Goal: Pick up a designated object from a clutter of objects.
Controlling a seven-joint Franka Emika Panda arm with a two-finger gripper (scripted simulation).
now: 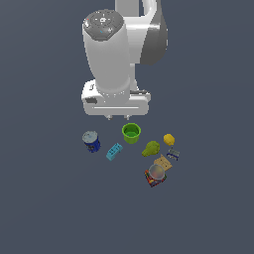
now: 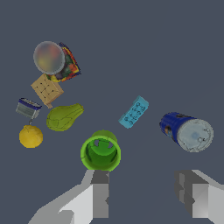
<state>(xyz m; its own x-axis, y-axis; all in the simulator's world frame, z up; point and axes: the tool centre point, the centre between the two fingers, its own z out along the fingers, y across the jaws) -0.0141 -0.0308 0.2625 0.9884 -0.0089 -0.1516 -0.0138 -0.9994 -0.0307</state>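
Approach step: fingers (image 2: 146, 192) wide apart, holding nothing, above the counter (image 1: 49, 198). Green cup (image 1: 131, 133) sits upright at cluster's 12 o'clock; blue can (image 1: 91, 141) at 9. Next: centre over the cup rim, descend.

The exterior view hangs high and well back, looking steeply down past the arm (image 1: 121, 54) at the dark floor (image 1: 44, 208), with the whole clutter small below centre. The wrist view sits close above the same floor, facing straight down, gripper (image 2: 146, 194) fingers poking in at six o'clock. Both share the green cup (image 1: 131, 133) (image 2: 100, 153), blue can (image 1: 91, 141) (image 2: 186, 130) and cyan block (image 1: 114, 152) (image 2: 134, 112), but turned about: the can lies at nine o'clock of the cup outside, three o'clock at the wrist.
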